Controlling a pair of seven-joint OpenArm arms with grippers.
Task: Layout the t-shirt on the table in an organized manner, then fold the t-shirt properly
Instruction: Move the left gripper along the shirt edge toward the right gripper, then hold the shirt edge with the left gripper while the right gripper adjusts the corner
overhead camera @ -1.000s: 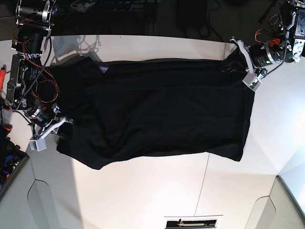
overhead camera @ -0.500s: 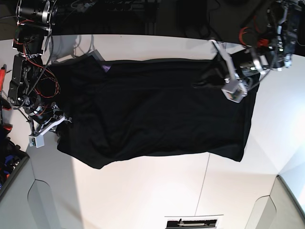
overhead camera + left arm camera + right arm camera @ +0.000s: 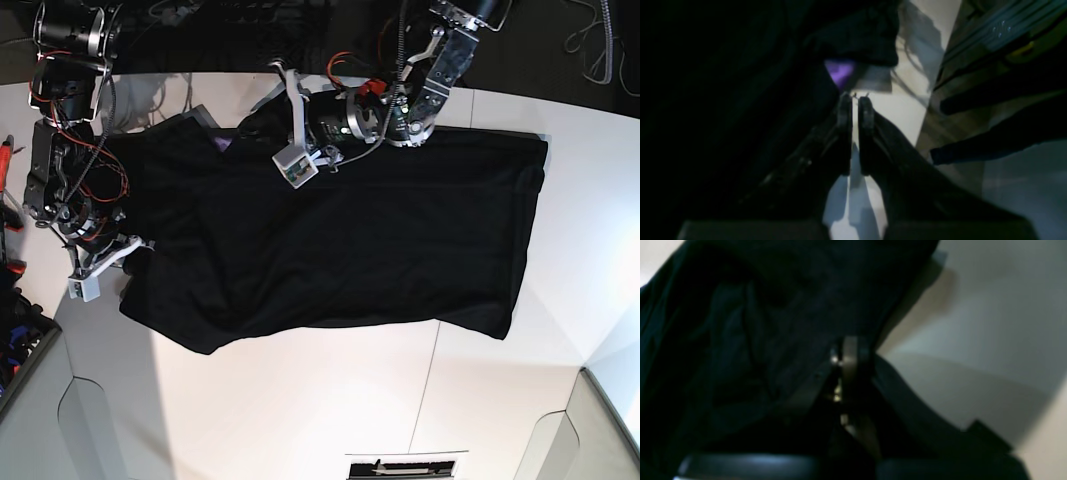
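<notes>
Reaching left pincer (image 3: 262,108) farther across t-shirt (image 3: 340,240).

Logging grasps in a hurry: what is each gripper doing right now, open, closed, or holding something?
Left gripper: closed but for a thin slit, nothing visible between its fingers.
Right gripper: closed at the edge of the t-shirt; whether it pinches fabric cannot be told.

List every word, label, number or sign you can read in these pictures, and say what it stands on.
None can be read.
t-shirt: only plain black fabric shows; a purple patch peeks out at a fold, with no lettering visible.
table: bare white, no markings.
Striped item at the table's near edge: too small and blurred to read.
</notes>
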